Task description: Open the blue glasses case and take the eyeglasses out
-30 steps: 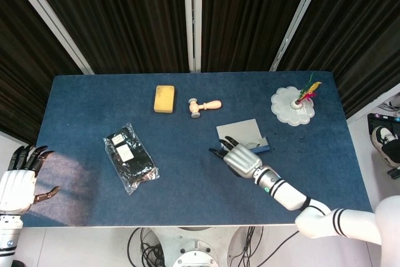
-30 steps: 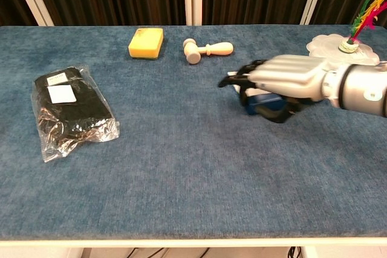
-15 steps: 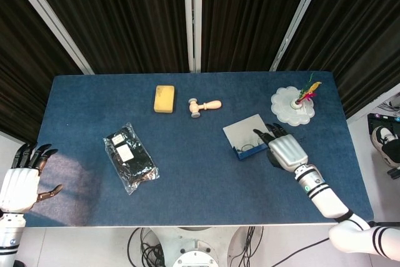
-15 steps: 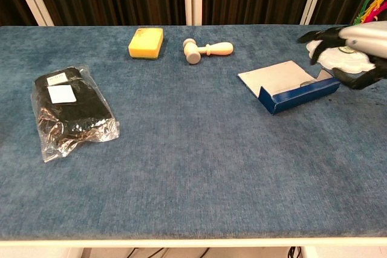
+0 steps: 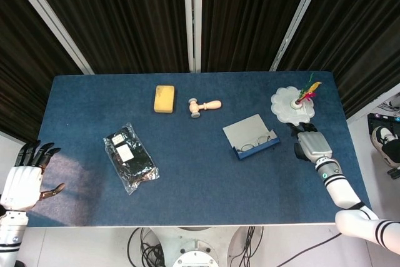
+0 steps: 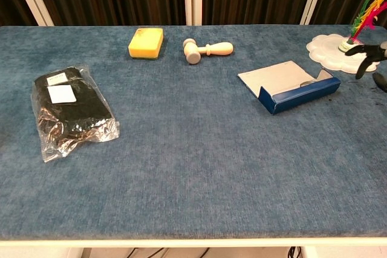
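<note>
The blue glasses case (image 5: 252, 136) (image 6: 291, 87) lies open at the table's right middle, its grey lid folded back flat. Thin-framed eyeglasses (image 5: 255, 146) rest inside it along the blue front wall; the chest view shows only a sliver of them. My right hand (image 5: 309, 143) hovers to the right of the case, apart from it, holding nothing; only its dark fingertips (image 6: 367, 54) show at the chest view's right edge. My left hand (image 5: 25, 174) hangs off the table's left side, fingers spread, empty.
A white doily plate (image 5: 292, 105) with a feathered toy (image 5: 308, 90) stands behind my right hand. A wooden mallet (image 5: 204, 105) and yellow sponge (image 5: 164, 99) lie at the back middle. A black item in a clear bag (image 5: 130, 156) lies at the left.
My right hand has left the case and drawn away to the right. The case now lies open with its lid back, and it sits slightly further right than a second ago.
</note>
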You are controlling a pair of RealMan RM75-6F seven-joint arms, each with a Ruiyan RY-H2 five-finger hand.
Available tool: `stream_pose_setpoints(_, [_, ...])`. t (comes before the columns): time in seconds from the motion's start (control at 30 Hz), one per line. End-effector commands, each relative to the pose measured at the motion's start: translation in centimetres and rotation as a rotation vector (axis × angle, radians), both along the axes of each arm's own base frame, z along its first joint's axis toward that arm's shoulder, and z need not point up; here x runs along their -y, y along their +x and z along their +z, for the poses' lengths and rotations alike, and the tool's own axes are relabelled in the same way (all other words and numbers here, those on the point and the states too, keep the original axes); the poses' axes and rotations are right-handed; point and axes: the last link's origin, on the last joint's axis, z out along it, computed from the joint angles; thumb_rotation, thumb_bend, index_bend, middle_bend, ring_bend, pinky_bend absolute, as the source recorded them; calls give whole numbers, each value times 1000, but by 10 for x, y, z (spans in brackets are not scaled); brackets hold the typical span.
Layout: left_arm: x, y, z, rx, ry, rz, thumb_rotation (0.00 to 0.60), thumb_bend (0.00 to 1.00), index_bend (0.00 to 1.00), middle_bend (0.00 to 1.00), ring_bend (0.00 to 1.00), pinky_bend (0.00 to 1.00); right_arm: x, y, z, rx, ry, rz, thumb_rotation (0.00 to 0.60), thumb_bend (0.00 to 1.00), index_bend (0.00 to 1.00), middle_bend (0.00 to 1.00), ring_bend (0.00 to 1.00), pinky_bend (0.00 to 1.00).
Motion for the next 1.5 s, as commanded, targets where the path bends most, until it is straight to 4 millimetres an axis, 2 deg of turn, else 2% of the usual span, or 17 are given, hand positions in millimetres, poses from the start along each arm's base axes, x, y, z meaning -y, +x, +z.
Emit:
stream_pose_setpoints(0.03, [-1,1,0,-1,-2,-3,600,68,212,118,16,0,9,8,-10,18,16,14,600,693,0,265,0,0])
stream_pose_setpoints(0.2, [-2,2,-1,-2,-3,-3,600,67,212,119,16,0,19,29,-28,42,47,64,600,693,0,264,0,0])
stream_pose_setpoints(0.27, [-2,1,0,-2,-2,0,600,68,212,119,16,0,22,43,-38,67,61,97,600,693,0,262,0,0])
stream_pose_setpoints(0.5, [0,0,0,1,0,7,600,68,212,118,16,0,26,104,-73,123,149,242,600,691,0,263,0,0])
stream_pose_setpoints(0.7, [2,-4,2,1,5,15,600,68,212,119,16,0,21,157,-105,148,225,377,600,689,0,262,0,0])
stream_pose_setpoints(0.8, [1,-4,3,4,7,15,600,67,212,119,16,0,12,179,-115,152,224,462,600,619,0,239,0,0])
stream_pose_setpoints(0.83, [1,-4,3,4,8,13,600,67,212,119,16,0,7,186,-117,158,218,497,600,548,0,213,0,0])
stream_pose_setpoints(0.87, [2,-4,3,4,8,12,600,67,212,119,16,0,2,191,-119,162,217,521,600,499,0,193,0,0])
stream_pose_setpoints(0.97, [2,-5,3,6,9,14,600,68,212,119,16,0,-14,202,-121,177,221,590,600,236,0,97,0,0])
stream_pose_setpoints(1.07, [3,-6,3,9,9,16,600,68,212,119,16,0,-32,209,-123,211,233,632,600,69,0,43,0,0])
stream_pose_setpoints(1.27, [4,-6,3,10,12,11,600,67,212,119,16,0,-59,216,-135,218,274,684,600,4,0,17,0,0])
stream_pose_setpoints(1.5, [6,-6,3,11,12,12,600,68,212,119,16,0,-61,214,-152,168,266,675,600,0,0,16,0,0])
